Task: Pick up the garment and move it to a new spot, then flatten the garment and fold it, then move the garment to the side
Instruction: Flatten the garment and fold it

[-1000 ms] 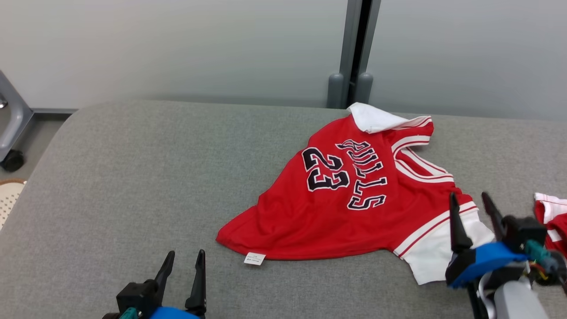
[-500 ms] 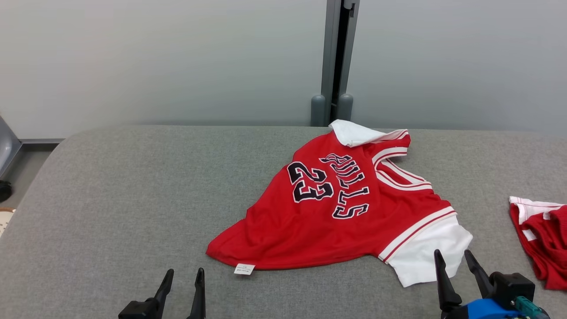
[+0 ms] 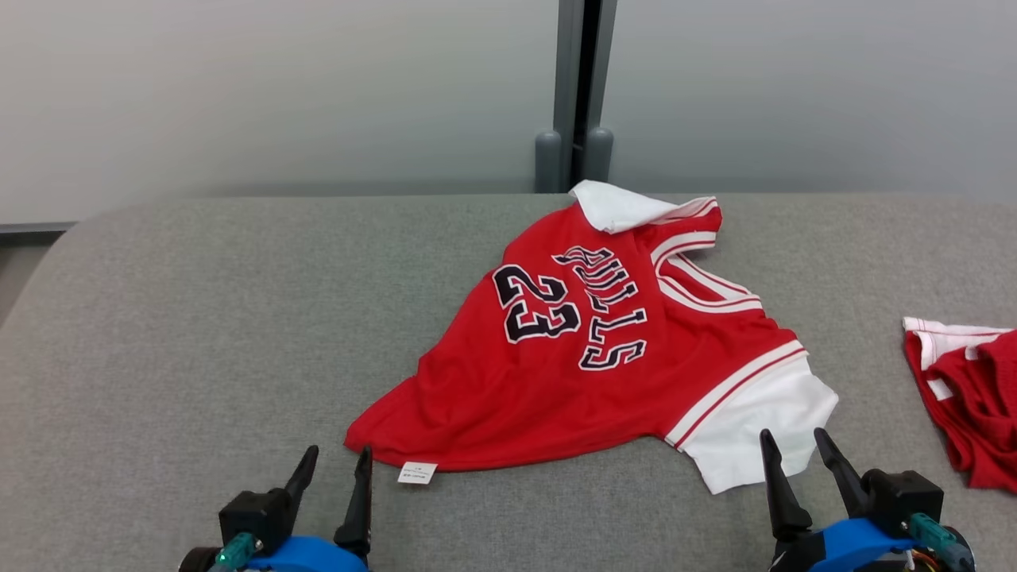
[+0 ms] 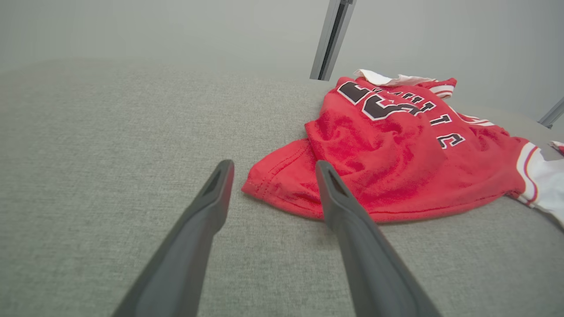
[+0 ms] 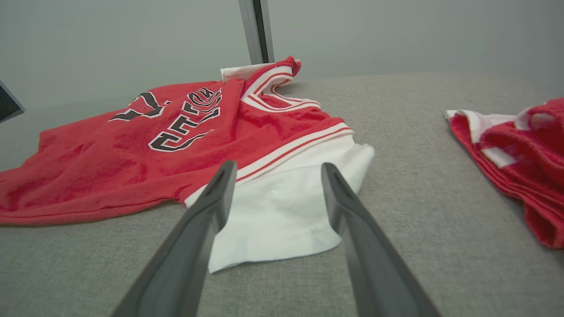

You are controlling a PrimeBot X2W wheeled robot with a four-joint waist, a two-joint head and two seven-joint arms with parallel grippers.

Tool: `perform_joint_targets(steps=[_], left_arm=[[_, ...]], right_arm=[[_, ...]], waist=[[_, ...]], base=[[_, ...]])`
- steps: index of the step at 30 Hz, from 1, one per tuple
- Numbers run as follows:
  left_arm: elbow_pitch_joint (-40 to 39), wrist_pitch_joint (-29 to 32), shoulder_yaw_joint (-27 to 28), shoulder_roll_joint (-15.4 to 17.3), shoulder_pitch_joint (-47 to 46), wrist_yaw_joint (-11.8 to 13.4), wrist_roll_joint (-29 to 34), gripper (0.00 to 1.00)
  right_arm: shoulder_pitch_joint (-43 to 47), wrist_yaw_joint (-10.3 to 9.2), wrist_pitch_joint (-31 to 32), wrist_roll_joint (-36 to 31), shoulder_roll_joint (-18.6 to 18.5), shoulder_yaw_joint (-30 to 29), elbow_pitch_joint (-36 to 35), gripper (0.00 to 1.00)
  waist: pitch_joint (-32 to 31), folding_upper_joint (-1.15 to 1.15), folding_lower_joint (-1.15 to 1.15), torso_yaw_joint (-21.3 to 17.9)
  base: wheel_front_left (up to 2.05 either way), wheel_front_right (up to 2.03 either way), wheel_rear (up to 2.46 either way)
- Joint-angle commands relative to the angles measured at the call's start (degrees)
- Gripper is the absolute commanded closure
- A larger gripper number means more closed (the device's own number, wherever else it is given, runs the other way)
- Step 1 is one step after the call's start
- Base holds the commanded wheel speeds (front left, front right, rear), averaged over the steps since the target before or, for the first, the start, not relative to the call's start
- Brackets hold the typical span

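A red jersey with white sleeves and a black "23", the garment [image 3: 588, 349] [image 4: 396, 145] [image 5: 176, 132], lies spread on the grey padded surface [image 3: 199, 318], its upper sleeve folded over at the back. My left gripper [image 3: 338, 453] [image 4: 273, 169] stands open near the garment's lower left hem corner, empty and clear of the cloth. Just in front of the white sleeve [image 3: 755, 429] [image 5: 282, 207], my right gripper [image 3: 790, 435] [image 5: 277, 169] is open too, holding nothing.
A second red and white garment [image 3: 965, 397] [image 5: 515, 154] lies at the right edge of the surface. Behind it runs a pale wall with a grey vertical post [image 3: 574, 87]. A small white label [image 3: 417, 473] sticks out from the jersey's hem.
The head camera has shifted, so the whole scene sits more to the left. My right gripper has drawn back from over the white sleeve to the front edge; the garment itself lies as before.
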Motion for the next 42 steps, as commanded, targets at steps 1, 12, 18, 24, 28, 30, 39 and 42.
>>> perform_joint_targets(steps=[1,12,18,24,28,30,39,42], left_arm=[[0.9,-0.1,-0.2,0.7,-1.6,-0.1,-0.4,0.00],[11.4,-0.1,-2.3,4.2,-10.8,-0.1,-3.4,0.00],[14.5,-0.1,-6.6,4.5,-12.8,-0.1,-5.4,0.68],[14.9,-0.1,-8.0,6.3,-15.7,-0.1,-9.7,1.00],[12.3,-0.1,-2.4,6.7,-13.7,1.1,-7.9,1.00],[11.6,-0.1,-0.5,6.7,-12.2,1.4,-6.8,1.00],[7.8,-0.1,5.6,3.6,-6.3,1.1,-2.0,0.00],[4.7,-0.1,7.8,2.5,-3.5,1.1,0.0,0.00]], right_arm=[[-1.0,0.00,-0.2,0.0,-0.1,0.2,-0.3,0.00],[-4.1,0.00,-0.2,-0.6,-0.1,0.1,-1.5,0.00],[-4.7,0.00,-0.2,-0.7,-0.1,-0.2,-1.7,0.00],[-5.0,0.00,-0.2,-0.6,-0.1,-0.5,-1.0,0.00],[-4.4,0.00,-0.2,-0.7,-0.1,-0.4,-0.7,0.00],[-4.2,0.00,-0.2,-0.4,-0.1,-0.1,-0.5,0.00],[-2.8,0.00,-0.2,0.6,-0.1,1.2,-0.3,0.00],[-1.8,0.00,-0.2,1.1,-0.1,1.5,-0.9,0.00]], waist=[[0.7,0.00,0.01,0.0],[6.8,0.00,0.01,-2.9],[7.8,0.00,0.01,-3.2],[7.1,0.00,0.01,-2.2],[6.2,0.00,0.01,-1.5],[5.7,0.00,0.01,-1.3],[2.3,0.00,0.01,-0.3],[0.8,0.00,0.01,-0.3]], base=[[0.00,0.00,0.00],[0.00,0.00,0.00],[0.00,0.00,0.00],[0.00,0.00,0.00],[0.00,0.00,0.00],[0.00,0.00,0.00],[0.00,0.00,0.00],[0.00,0.00,0.00]])
